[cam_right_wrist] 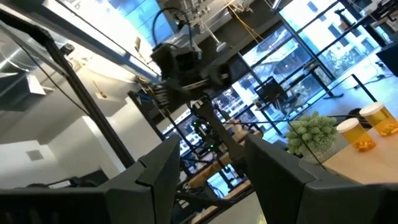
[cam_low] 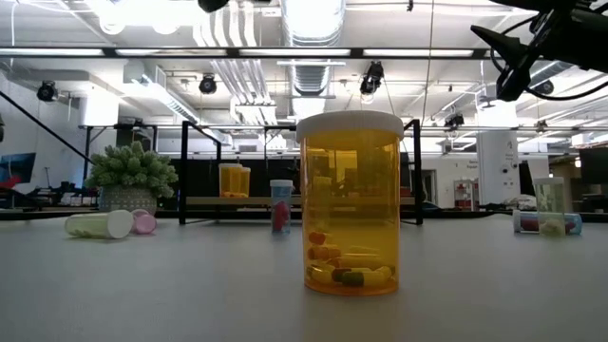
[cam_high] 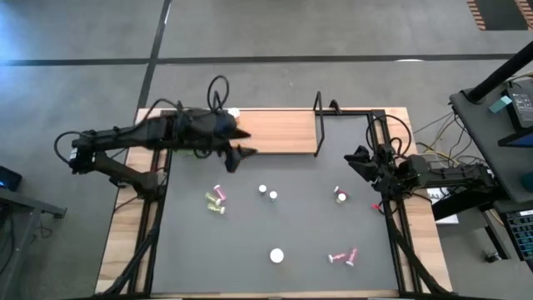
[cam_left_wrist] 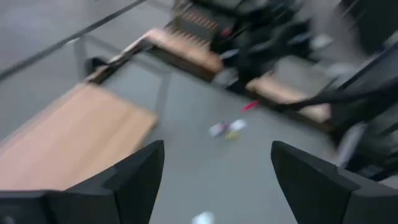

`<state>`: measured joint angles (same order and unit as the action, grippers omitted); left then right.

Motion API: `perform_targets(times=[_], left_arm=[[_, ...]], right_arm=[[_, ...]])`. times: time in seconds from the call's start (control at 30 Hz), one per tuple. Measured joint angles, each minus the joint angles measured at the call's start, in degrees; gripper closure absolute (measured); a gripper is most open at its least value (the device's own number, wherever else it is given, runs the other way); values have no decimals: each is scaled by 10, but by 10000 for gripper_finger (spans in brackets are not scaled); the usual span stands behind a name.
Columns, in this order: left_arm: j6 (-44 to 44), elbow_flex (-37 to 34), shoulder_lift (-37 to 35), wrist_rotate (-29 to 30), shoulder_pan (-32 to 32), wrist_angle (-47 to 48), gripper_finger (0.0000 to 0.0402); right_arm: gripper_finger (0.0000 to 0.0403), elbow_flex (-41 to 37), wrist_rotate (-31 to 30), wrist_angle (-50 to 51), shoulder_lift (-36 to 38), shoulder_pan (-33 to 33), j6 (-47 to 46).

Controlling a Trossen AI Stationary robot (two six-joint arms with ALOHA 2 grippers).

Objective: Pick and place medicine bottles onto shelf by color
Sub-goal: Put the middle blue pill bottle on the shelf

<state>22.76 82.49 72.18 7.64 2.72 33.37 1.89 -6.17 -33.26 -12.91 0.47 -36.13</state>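
Observation:
Medicine bottles stand and lie scattered on the dark mat (cam_high: 191, 250). An orange one (cam_low: 350, 204) stands near the front edge and shows in the high view by its white cap (cam_high: 276, 256). A yellow-green and pink pair (cam_high: 216, 200) lies at the left, and pink ones (cam_high: 341, 257) lie at the right. The wooden shelf (cam_high: 279, 133) stands along the far edge, with two orange bottles (cam_low: 234, 180) standing on its left end. My left gripper (cam_high: 241, 155) hangs open above the shelf's near edge, holding nothing (cam_left_wrist: 217, 180). My right gripper (cam_high: 358, 158) waits open at the right edge (cam_right_wrist: 217, 165).
A green spiky plant ball in a pot (cam_low: 131, 179) sits at the shelf's left end. Two white-capped bottles (cam_high: 267, 192) stand mid-mat and another (cam_high: 340, 194) farther right. The shelf's black wire frame (cam_high: 318, 125) rises at its right end. Cables trail off the table's right side.

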Motion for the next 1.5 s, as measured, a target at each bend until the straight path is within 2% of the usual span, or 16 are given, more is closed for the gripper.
perform_targets(times=[0.2,0.27,0.43,0.67,0.8,0.93,1.07,1.2,1.37,1.5], left_arm=[[25,-57,4,0,-69,-238,123],[26,-78,8,0,-90,-324,123],[26,-122,17,15,-144,-436,123],[63,-162,28,114,-201,-463,123],[70,-163,40,126,-209,-466,123],[69,-158,45,126,-211,-468,123],[69,-158,39,126,-211,-465,123],[69,-158,29,126,-211,-467,123],[69,-158,17,124,-211,-464,123],[69,-159,3,122,-212,-464,123]], right_arm=[[232,0,0,-1,0,0,3],[232,1,-35,-14,-1,0,18],[232,22,-118,-26,-1,0,29],[232,85,-114,-27,-32,0,0],[232,136,-87,-13,-79,0,26],[232,216,-73,109,-136,0,33],[232,324,-73,336,-204,0,44],[232,422,-73,516,-282,0,46],[232,514,-68,651,-376,0,63],[232,562,-21,678,-438,1,147]])
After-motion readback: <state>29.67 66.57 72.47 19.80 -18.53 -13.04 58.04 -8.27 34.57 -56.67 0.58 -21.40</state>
